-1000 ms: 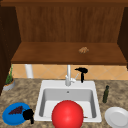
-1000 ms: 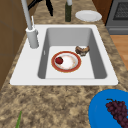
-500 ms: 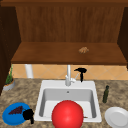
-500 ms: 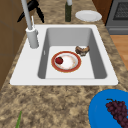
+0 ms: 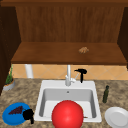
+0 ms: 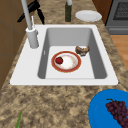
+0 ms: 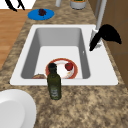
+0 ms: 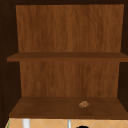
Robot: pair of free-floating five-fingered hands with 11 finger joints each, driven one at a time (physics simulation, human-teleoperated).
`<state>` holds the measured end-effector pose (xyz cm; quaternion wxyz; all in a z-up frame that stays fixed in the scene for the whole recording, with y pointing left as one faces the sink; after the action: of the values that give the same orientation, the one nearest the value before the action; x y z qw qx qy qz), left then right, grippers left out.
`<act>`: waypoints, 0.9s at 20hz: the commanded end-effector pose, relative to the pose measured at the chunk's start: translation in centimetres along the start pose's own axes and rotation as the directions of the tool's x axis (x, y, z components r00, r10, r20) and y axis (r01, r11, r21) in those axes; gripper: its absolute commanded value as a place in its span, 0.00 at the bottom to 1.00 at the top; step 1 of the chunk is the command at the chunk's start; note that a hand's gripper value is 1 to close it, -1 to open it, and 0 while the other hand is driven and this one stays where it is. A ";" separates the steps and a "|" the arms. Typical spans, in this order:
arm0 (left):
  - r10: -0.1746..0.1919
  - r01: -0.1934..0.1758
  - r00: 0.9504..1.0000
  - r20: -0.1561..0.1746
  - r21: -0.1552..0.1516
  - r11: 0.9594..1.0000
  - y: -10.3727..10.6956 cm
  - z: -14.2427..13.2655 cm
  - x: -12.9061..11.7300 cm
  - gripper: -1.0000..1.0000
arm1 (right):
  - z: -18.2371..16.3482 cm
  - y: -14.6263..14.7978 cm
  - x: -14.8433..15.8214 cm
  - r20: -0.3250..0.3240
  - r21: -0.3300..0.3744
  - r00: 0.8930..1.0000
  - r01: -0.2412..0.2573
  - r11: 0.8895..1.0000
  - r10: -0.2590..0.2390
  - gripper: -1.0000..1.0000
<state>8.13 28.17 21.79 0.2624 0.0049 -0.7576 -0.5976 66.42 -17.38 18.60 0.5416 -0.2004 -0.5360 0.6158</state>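
The right hand point(image 5: 81, 72) hovers just beside the tall white metal faucet point(image 5: 68, 75), at the back rim of the white rectangular sink point(image 5: 40, 105). In the right side view this hand point(image 7: 106, 35) hangs over the rim next to the faucet's base, its fingers drooping loosely downward and holding nothing; whether it actually touches the faucet cannot be told.

The left hand point(image 5: 28, 115) hangs at the front left of the sink, over the near edge of the round blue plate point(image 5: 8, 117) that carries a bunch of dark purple grapes point(image 5: 15, 110). Its fingers point down (whether they are spread or curled cannot be told from here).

Inside the basin lies a round white plate with a red rim point(image 6: 66, 61), bearing a small red fruit point(image 6: 59, 60). A brown, bun-like piece of food point(image 6: 82, 50) sits on the basin floor just beside that plate.

On the speckled brown stone tabletop point(image 5: 22, 92) to the right of the sink stand a dark green glass bottle point(image 5: 106, 94) and, nearer the front, a plain white round plate point(image 5: 117, 117). A small brown lump point(image 5: 83, 50) rests on the wooden shelf point(image 5: 50, 53) above the faucet.
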 end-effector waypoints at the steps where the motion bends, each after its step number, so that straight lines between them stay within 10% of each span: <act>1: 0.000 0.000 1.000 0.000 0.000 1.000 0.0 0.0 0.0 0.50 | -0.9 2.0 1.1 -0.036 0.080 0.999 -0.015 0.997 0.018 0.00; 16: 0.000 0.000 1.000 0.000 0.000 1.000 0.0 0.0 0.0 0.50 | -1.2 0.3 3.4 -0.183 0.278 0.981 0.105 0.955 -0.055 0.00; 17: 0.000 0.000 1.000 0.000 0.000 1.000 0.0 0.0 0.0 0.50 | -1.3 0.3 3.5 -0.187 0.295 0.981 0.112 0.949 -0.057 1.00; 18: 0.000 0.000 1.000 0.000 0.000 1.000 0.0 0.0 0.0 0.50 | -1.3 0.1 3.7 -0.186 0.305 0.982 0.098 0.947 -0.042 1.00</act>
<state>8.13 28.17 21.79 0.2624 0.0049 -0.7576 -0.5976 65.89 -14.77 19.40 0.6127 -0.1841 -0.4204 0.6434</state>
